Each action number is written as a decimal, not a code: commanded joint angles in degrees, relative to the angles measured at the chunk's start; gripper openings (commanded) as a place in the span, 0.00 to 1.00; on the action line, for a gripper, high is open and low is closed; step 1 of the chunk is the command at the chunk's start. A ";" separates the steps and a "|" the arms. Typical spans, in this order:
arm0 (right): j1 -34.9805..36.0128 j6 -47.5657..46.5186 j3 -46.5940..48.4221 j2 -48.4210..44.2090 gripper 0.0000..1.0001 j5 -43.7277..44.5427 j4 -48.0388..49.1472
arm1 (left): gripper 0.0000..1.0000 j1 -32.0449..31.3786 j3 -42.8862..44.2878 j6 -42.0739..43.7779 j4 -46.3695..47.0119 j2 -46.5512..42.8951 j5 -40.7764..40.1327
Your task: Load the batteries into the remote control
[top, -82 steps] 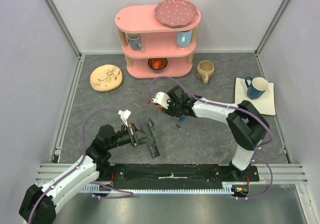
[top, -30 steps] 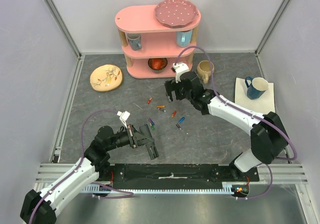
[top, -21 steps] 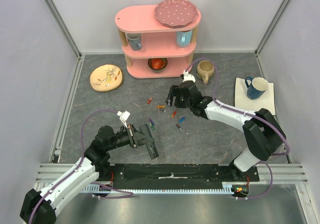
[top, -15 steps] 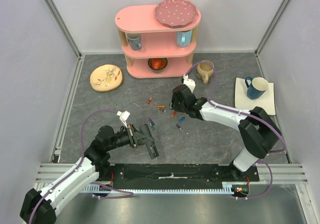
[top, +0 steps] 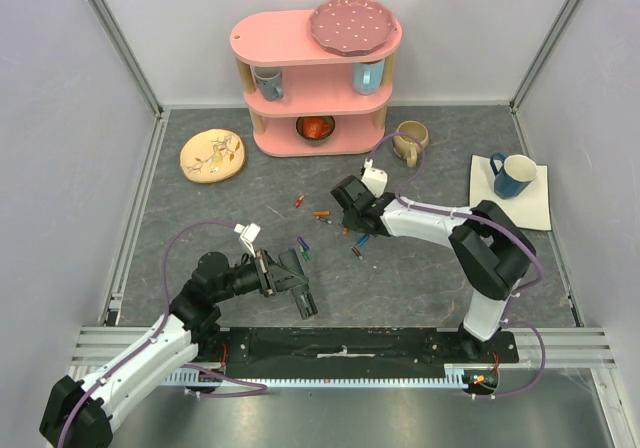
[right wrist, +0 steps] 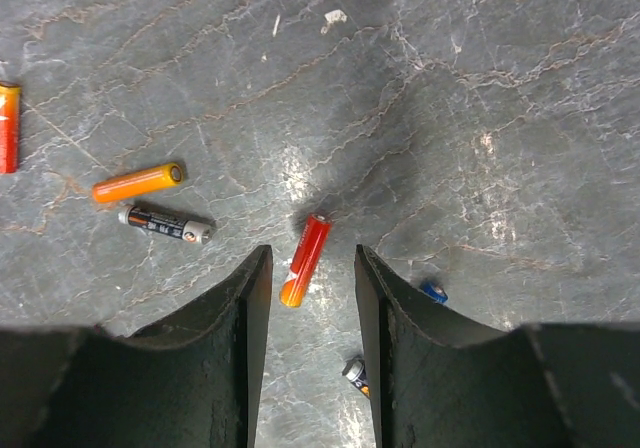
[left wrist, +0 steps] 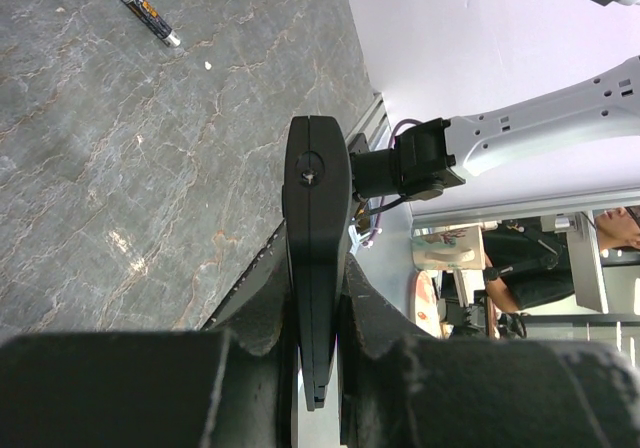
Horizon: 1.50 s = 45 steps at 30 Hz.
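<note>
the remote control (left wrist: 316,198) is clamped in the left gripper (left wrist: 318,313). a red battery (right wrist: 309,245) is straddled, untouched, by the half-open right gripper (right wrist: 312,266); an orange battery (right wrist: 138,183) is seen at its ten o'clock.

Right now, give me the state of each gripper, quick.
Left gripper: shut on the remote control.
Right gripper: open, jaws either side of the red battery, not gripping it.
</note>
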 commanded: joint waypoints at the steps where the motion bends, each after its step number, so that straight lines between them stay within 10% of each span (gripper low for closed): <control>1: 0.18 3.36 3.17 1.58 0.46 2.97 -1.25 | 0.02 0.18 -0.52 0.13 2.61 -0.10 -0.11; 29: 0.36 -0.41 3.62 6.94 0.23 1.92 -3.27 | 0.02 0.18 -1.13 -0.39 3.58 -0.72 0.07; 33: 0.27 -4.18 3.97 7.21 0.00 0.95 -3.27 | 0.02 0.18 -0.96 -0.39 3.58 -0.46 -0.02; 45: 7.37 -30.46 -3.74 -19.48 0.00 -4.41 2.52 | 0.02 0.09 0.97 -4.43 15.34 9.37 -0.63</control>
